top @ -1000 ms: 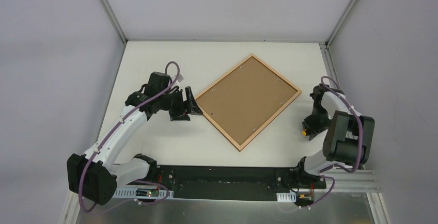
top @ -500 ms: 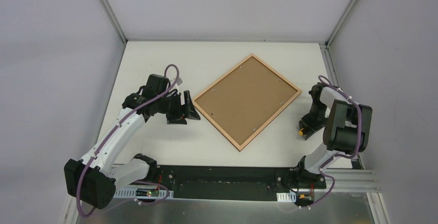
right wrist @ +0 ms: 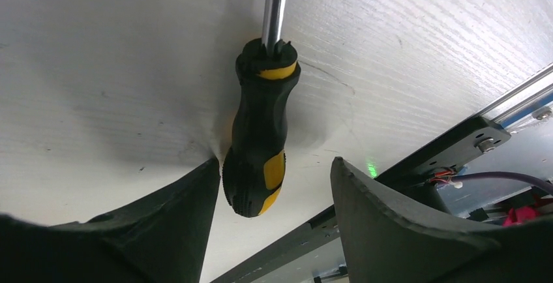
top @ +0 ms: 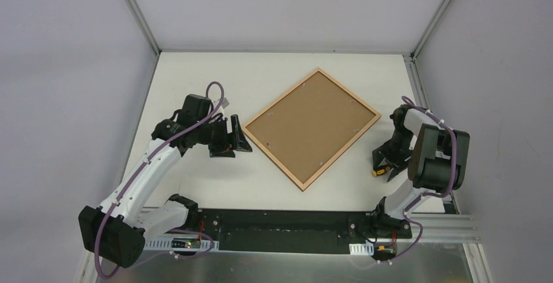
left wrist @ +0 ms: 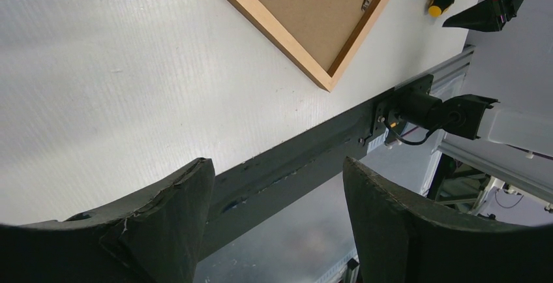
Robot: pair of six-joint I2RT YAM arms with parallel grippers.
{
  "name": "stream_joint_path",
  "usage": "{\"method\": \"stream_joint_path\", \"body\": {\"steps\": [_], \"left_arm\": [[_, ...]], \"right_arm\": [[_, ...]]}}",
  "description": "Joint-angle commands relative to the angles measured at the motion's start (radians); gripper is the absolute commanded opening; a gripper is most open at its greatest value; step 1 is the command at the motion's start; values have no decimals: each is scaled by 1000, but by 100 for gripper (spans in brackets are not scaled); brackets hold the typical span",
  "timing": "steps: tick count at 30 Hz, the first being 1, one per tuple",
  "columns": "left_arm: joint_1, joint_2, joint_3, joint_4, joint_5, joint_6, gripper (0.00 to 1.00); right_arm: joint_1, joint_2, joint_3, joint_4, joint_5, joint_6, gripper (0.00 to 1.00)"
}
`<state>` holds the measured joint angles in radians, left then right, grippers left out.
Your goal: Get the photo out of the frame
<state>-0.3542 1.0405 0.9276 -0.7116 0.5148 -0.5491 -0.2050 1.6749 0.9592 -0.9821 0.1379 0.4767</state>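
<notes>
The frame (top: 314,127) lies back-up in the middle of the table (top: 195,74), with the left tool (top: 241,136) spread wide just beside its left corner and the right tool (top: 386,167) parted astride a screwdriver (right wrist: 259,126), not clamped.

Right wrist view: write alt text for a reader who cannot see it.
A screwdriver with a black and yellow handle lies on the white table between the fingers of the open right gripper, metal shaft pointing away.

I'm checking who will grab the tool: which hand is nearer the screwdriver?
Right. The right hand straddles the screwdriver handle, open; the left hand is across the frame, beside its left corner.
</notes>
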Motion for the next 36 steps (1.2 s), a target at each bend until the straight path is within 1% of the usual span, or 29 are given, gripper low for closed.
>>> {"method": "stream_joint_path", "body": {"steps": [1, 5, 8, 9, 11, 13, 20, 22, 24, 28, 31, 34, 36], "left_arm": [[-6, -32, 26, -23, 2, 7, 74], [-6, -30, 9, -23, 30, -24, 74], [-6, -32, -5, -26, 33, -37, 74], [-6, -28, -6, -29, 33, -36, 74], [-6, -14, 3, -38, 29, -26, 73], [-6, 5, 22, -51, 18, -19, 73], [-14, 61, 72, -59, 10, -1, 73], [-14, 70, 82, -58, 6, 8, 74], [-14, 83, 90, -58, 4, 14, 74], [-14, 126, 101, -56, 18, 3, 74], [-16, 161, 120, -55, 32, 5, 74], [-40, 190, 141, -56, 25, 8, 74], [-80, 216, 159, -54, 12, 3, 74]], "right_arm": [[-2, 15, -16, 61, -8, 14, 70], [-2, -16, -30, 71, 2, 23, 81], [-2, -70, -49, 86, 14, 29, 88], [-2, -94, -55, 91, 27, 36, 92], [-2, -140, -65, 98, 48, 50, 97], [-2, -171, -73, 95, 64, 58, 99], [8, -301, -66, 53, 130, 65, 99], [42, -355, -48, 61, 143, 52, 99], [101, -404, -11, 56, 168, 50, 99], [215, -420, 66, 80, 59, 89, 99], [274, -381, 67, 154, -41, 151, 99], [276, -314, 36, 242, -143, 232, 92], [280, -265, 24, 288, -212, 259, 86]]}}
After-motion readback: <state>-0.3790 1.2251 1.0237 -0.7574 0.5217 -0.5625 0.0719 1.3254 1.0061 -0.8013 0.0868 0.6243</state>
